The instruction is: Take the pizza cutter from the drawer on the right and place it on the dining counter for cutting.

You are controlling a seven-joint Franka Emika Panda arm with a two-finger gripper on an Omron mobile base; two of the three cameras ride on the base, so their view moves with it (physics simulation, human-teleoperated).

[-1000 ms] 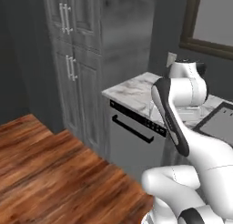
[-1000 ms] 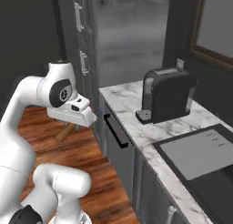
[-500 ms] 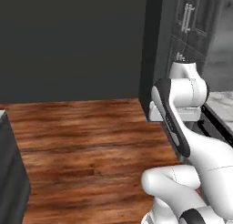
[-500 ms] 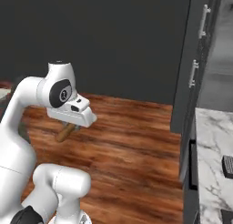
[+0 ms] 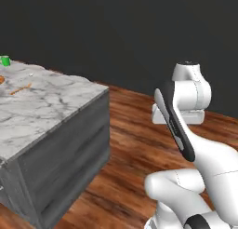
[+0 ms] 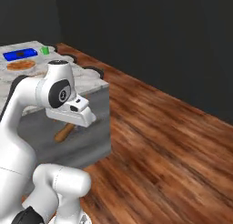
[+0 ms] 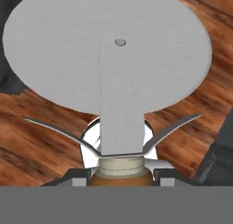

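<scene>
My gripper (image 7: 119,174) is shut on the pizza cutter (image 7: 109,45). Its round silvery wheel blade stands large in the hand view, and the orange-brown handle sits between the dark fingertips (image 7: 80,177). In the right base view the handle (image 6: 63,132) pokes out below the white hand (image 6: 73,113), in front of the counter's grey end wall. The dining counter (image 5: 42,109), a white marble slab with grey veins, lies to the left in the left base view; in the right base view its top (image 6: 84,77) reaches behind the arm. The drawer is out of view.
On the dining counter lie a thin orange stick (image 5: 21,89), a green cup (image 6: 44,50), a blue flat thing (image 6: 18,54) and a round pizza (image 6: 20,65). Brown wooden floor (image 6: 159,141) spreads to the right up to a dark wall (image 5: 116,32).
The whole picture has shifted as the base turned: the cabinets and the sink counter have left the views and the dining counter has come in. The grip on the pizza cutter is unchanged.
</scene>
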